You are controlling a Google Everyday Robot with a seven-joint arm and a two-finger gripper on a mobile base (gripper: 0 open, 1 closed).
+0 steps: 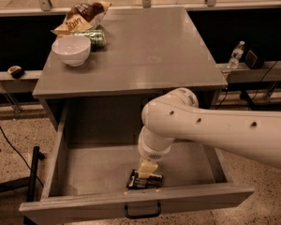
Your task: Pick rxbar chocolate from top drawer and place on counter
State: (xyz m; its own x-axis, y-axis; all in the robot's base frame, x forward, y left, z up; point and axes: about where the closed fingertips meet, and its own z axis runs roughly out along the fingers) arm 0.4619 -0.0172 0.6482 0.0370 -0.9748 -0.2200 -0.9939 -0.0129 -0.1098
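Hanging over the top drawer's (86,170) rxbar chocolate (138,183), the claw (147,169) leaves its spread impossible to tell.

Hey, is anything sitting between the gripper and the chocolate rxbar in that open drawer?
Nothing visible does. The gripper hangs directly over the rxbar chocolate, at or just above its wrapper, near the front of the top drawer. No other item shows on the drawer floor.
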